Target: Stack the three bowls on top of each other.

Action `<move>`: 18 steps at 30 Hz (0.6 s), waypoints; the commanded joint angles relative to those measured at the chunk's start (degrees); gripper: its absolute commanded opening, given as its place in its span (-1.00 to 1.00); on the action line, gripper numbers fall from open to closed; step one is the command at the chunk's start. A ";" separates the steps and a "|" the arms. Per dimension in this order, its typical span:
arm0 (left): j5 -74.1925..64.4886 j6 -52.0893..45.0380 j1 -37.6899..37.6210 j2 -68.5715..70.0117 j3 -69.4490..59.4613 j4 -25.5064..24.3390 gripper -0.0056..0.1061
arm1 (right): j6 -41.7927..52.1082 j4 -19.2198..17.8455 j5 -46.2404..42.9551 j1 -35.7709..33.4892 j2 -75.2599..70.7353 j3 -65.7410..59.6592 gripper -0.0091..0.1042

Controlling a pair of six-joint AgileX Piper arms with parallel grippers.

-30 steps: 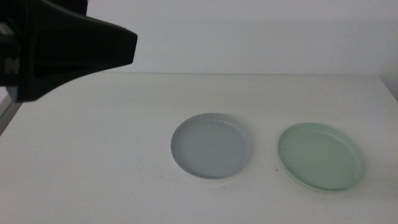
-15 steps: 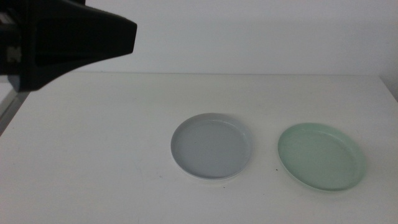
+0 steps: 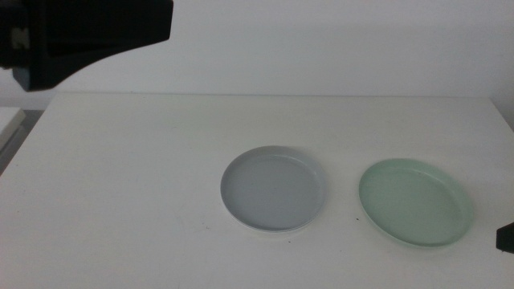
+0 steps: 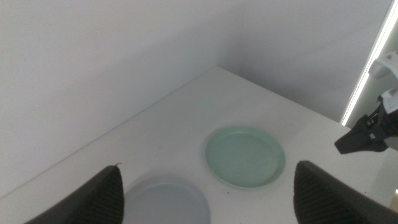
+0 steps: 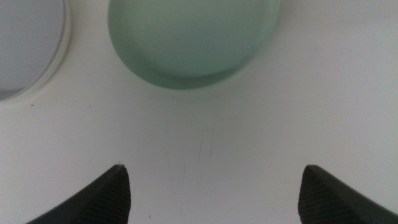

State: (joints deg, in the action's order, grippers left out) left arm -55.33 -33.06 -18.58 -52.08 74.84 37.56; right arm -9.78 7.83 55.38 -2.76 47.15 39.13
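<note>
Left gripper (image 4: 208,205) high at upper left of the middle view, jaws spread wide, holding nothing, touching nothing. Right gripper (image 5: 214,199) low at the right edge, above bare table (image 3: 120,177), jaws likewise wide apart and empty. Grey bowl (image 3: 274,189) at frame centre, a white rim showing beneath it; mint green bowl (image 3: 414,201) just to its right, apart.

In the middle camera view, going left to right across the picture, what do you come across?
The left arm's dark hand high in the left corner → the round grey bowl resting in a white-rimmed dish → the pale mint green shallow bowl → a sliver of the right hand at the right edge.
</note>
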 commanded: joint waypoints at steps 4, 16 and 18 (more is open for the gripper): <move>0.79 0.39 -0.26 -0.04 -0.15 0.14 0.78 | -0.77 -1.11 -1.04 -0.10 5.47 0.86 0.80; 0.74 0.39 -0.26 -0.04 -0.15 -0.31 0.78 | 1.99 -2.32 -3.90 7.20 31.83 15.44 0.80; 0.74 0.39 -0.26 -0.04 -0.15 -0.31 0.78 | 4.16 0.23 -4.28 8.67 36.02 18.40 0.80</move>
State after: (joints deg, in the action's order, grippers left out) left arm -55.10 -33.06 -18.58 -52.08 74.84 37.20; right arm -7.70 6.75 51.95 4.63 80.58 55.39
